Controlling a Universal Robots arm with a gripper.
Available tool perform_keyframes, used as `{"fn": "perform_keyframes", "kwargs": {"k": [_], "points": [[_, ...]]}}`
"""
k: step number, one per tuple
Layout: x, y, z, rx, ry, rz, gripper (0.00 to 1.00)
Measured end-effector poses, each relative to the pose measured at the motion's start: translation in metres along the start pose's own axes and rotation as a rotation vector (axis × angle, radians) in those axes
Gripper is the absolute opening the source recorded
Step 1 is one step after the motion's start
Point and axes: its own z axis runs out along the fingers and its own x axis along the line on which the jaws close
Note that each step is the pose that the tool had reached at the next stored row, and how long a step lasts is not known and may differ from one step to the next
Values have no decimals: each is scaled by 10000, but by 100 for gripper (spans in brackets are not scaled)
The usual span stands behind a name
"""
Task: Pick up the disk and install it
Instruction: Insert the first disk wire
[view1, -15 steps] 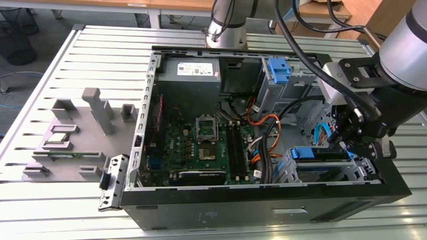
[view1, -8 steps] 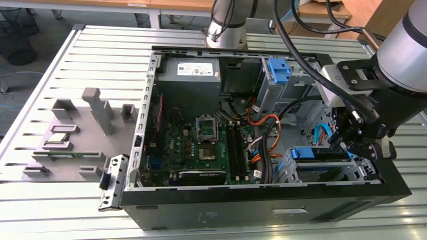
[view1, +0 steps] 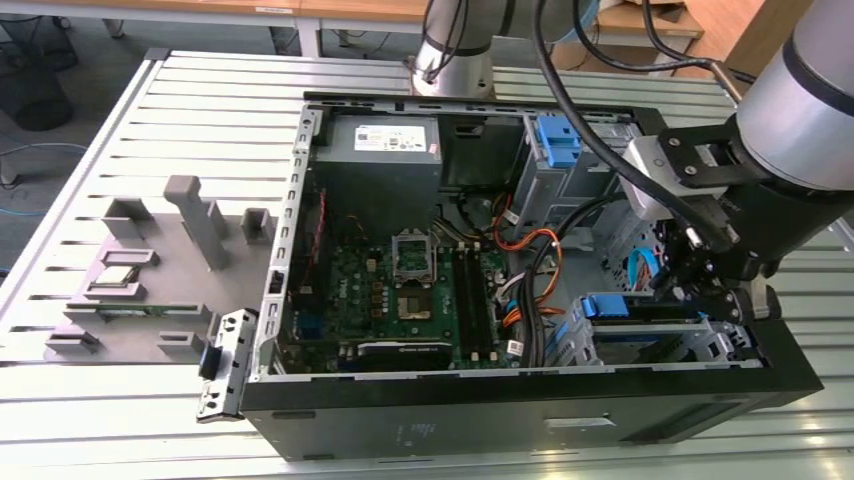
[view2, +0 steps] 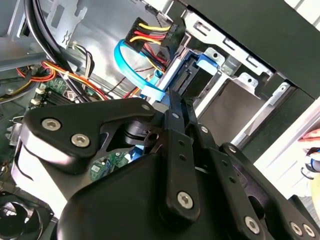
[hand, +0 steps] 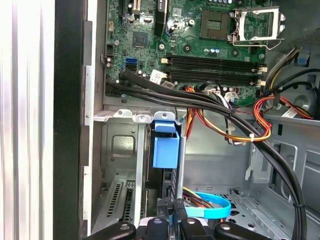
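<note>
The exterior view takes in the whole scene: an open computer case (view1: 534, 425) lying on the slatted worktop (view1: 200, 90), with the power-supply box (view1: 380, 150) at its far end, the motherboard (view1: 387, 300) and its processor socket (view1: 414, 258) in the middle, and the arm reaching down into the drive cage (view1: 667, 345) at the exterior view's right. Beside the case, at the exterior view's left, stands a grey fixture (view1: 187, 215) with a small processor chip (view1: 118, 276) resting on it. From here the disk (view1: 638, 306) shows as a blue-railed slab seated in the top of the cage, and the gripper (view1: 710, 300) is just beside its end, but how the jaws stand is hidden by the arm's own bulk. The first wrist view looks along the disk edge-on: its blue rail end points toward the motherboard, with the memory slots (hand: 215, 62) and a run of black cables (hand: 200, 97) beyond. The jaws are narrow here, the fingers close together at the disk's end. The second wrist view adds the other side – the black linkage drawn close together, the disk's blue rail inside the metal cage, and a looped blue data cable (view2: 125, 60) just beside it.
</note>
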Motion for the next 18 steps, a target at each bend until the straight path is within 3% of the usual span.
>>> {"fn": "perform_keyframes", "kwargs": {"k": [11,18], "points": [[1,54,38,119,9,-17,16],[1,79,47,136,5,-18,16]]}}
